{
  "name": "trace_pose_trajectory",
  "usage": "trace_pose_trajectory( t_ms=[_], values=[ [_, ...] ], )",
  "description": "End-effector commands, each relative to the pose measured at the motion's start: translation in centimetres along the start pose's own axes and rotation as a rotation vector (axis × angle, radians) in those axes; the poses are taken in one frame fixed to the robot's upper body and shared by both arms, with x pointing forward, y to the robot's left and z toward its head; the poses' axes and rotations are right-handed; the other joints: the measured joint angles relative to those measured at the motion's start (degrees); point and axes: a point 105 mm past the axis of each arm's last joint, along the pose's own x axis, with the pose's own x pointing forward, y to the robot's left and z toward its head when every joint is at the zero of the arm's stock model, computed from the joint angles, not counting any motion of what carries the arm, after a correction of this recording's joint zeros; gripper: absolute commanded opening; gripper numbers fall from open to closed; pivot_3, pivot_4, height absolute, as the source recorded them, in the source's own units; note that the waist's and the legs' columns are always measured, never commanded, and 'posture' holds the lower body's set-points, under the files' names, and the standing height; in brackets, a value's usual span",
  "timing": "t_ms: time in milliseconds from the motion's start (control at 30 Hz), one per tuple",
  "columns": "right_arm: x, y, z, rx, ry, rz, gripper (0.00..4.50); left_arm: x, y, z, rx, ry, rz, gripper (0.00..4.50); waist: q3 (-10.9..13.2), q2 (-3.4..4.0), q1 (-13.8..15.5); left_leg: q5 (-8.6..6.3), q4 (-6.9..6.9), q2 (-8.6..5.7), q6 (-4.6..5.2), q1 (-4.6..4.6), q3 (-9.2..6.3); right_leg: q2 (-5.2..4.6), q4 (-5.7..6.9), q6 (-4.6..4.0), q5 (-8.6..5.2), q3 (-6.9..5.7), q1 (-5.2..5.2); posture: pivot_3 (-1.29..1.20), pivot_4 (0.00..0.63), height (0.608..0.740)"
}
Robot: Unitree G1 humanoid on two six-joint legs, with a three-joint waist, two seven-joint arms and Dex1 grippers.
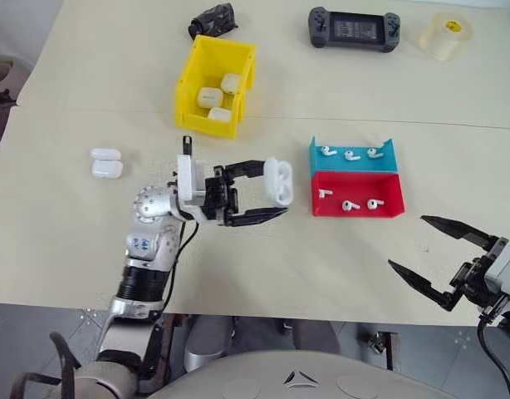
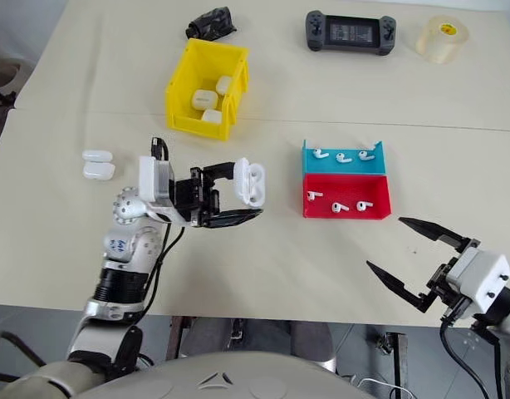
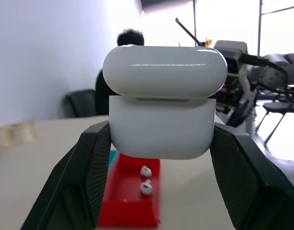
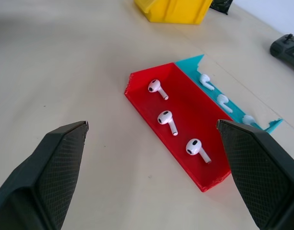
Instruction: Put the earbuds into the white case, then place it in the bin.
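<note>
**Case clamped in left end effector, lid open**

Case [image 1: 279, 181] sits pinched between the two black fingers of the left end effector [image 1: 267, 189], at the centre of the head view, held above the worktop [image 1: 72, 249] with its lid flipped up. Just right of it lie two shallow trays side by side: a teal tray [image 1: 352, 158] farther back with three earbuds [image 1: 350, 155], and a red tray [image 1: 357, 195] nearer with three more [image 1: 349, 204]. The right end effector [image 1: 433, 252] hangs at the lower right of the frame, fingers spread wide apart and holding nothing, pointing toward the red tray. The yellow bin [image 1: 215, 83] stands at upper centre, three white cases inside [image 1: 210, 97]. One spare case lies at middle left. Along the top edge are a dark crumpled object [image 1: 213, 20], a handheld game console [image 1: 355, 29] and a tape roll [image 1: 446, 35].
</note>
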Motion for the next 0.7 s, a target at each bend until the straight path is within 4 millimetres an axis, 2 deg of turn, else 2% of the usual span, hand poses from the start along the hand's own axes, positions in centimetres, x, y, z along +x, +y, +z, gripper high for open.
trace_pose_trajectory(
  t_ms=[33,200,367,567,700],
  values=[
    [-0.6,0.0,0.8,-0.030,-0.011,-0.029,4.50,1.3,-1.0,0.7,-0.022,-0.094,0.009,2.76,0.00,0.00,-0.04,-0.03,0.03,0.00,0.04,0.01,0.00,-0.01,-0.01,0.01,0.01,0.00,0.02,0.00,0.150,0.740],
    [-0.5,0.3,0.8,-0.021,-0.014,-0.033,4.50,1.8,-2.5,0.0,-0.094,-0.087,-0.016,2.76,0.00,0.00,-0.19,-0.10,0.12,0.02,0.08,0.02,0.01,0.00,-0.02,0.02,0.01,0.03,0.05,0.00,0.150,0.740],
    [-0.4,0.5,0.4,-0.016,-0.008,-0.025,4.50,2.4,-2.8,-0.4,-0.066,-0.076,-0.059,2.76,-0.01,0.02,-0.16,-0.08,0.16,0.01,0.05,0.13,0.00,-0.01,-0.06,0.02,0.01,0.03,0.24,0.00,0.150,0.740],
    [-2.4,0.3,-1.5,-0.004,0.125,0.058,4.50,2.0,-3.3,0.0,-0.053,-0.108,-0.184,2.76,-0.01,0.03,-0.11,-0.13,0.16,-0.01,0.13,0.11,-0.01,-0.02,-0.12,0.02,0.01,0.01,0.24,0.00,0.150,0.740],
    [-3.1,-0.9,-2.2,0.012,0.230,0.103,4.50,1.7,-3.4,0.4,-0.063,-0.172,-0.215,2.76,-0.01,0.03,-0.15,-0.15,0.17,-0.01,0.18,0.11,0.00,-0.03,-0.25,0.06,0.03,0.01,0.31,0.00,0.150,0.740]
  ],
)
